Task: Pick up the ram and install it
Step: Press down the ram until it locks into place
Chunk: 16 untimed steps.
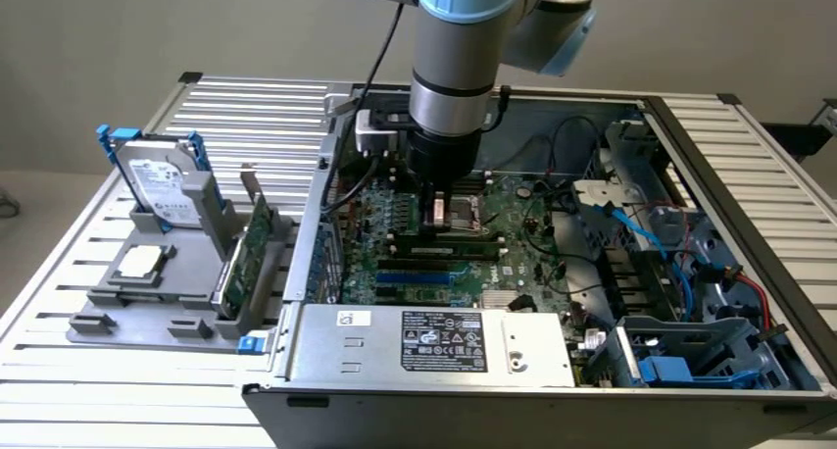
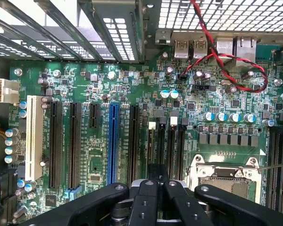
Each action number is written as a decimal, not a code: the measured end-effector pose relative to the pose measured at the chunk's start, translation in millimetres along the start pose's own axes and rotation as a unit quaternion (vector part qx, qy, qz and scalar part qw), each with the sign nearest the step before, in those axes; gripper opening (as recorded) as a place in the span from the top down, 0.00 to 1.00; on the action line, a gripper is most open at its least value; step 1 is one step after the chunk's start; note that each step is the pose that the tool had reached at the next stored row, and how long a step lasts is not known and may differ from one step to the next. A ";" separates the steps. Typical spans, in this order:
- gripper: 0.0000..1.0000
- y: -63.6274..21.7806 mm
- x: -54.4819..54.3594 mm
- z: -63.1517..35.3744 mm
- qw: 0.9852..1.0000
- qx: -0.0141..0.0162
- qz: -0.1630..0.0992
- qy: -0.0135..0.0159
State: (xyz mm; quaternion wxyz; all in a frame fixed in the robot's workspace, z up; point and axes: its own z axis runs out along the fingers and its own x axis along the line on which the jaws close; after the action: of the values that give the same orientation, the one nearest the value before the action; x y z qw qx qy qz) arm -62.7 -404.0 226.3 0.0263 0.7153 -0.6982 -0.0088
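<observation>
Exterior view showed the robot arm reaching down into the open computer case [image 1: 732, 155]. The claw [image 1: 442, 212] was low over the green motherboard [image 1: 523, 263], close to the square silver chip socket [image 1: 461, 210]. Right under the claw, the ram [image 1: 456, 236] looked like a long thin green strip standing in the black slots beside that socket. I could not tell if the claw was touching it.

On the exterior view's left, a grey holder [image 1: 98, 324] sat on the table. A silver hard drive [image 1: 164, 189] with blue rails stood in it, and a tall green card [image 1: 249, 253] stood next to that.

From the wrist view, the claw [image 2: 156, 186] had its two black fingers [image 2: 145, 202] pressed together. They sat over the narrow black slots [image 2: 172, 150], between a long blue slot [image 2: 113, 141] and the silver socket [image 2: 226, 179]. Red and black wires [image 2: 226, 61] curled over the board near the metal ports [image 2: 188, 47].
</observation>
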 end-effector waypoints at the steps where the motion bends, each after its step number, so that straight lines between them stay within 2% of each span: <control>1: 0.89 0.0 0.0 0.0 1.000 0.000 0.000 0.000; 2: 0.89 -0.3 0.0 -0.1 1.000 -0.001 0.000 0.000; 3: 0.89 -1.3 0.1 -0.7 1.000 -0.003 0.000 0.000; 8: 0.89 -14.1 2.1 -11.3 1.000 -0.022 -0.001 -0.001; 11: 0.89 -26.1 3.3 -15.1 1.000 -0.030 -0.001 -0.001; 12: 0.89 -30.6 3.5 -15.5 1.000 -0.031 -0.001 -0.001; 16: 0.89 -43.4 4.2 -16.4 1.000 -0.031 -0.001 -0.001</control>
State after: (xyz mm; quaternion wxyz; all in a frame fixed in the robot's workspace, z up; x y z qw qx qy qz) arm -18.5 -406.7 240.6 0.0482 0.7147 -0.6970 -0.0314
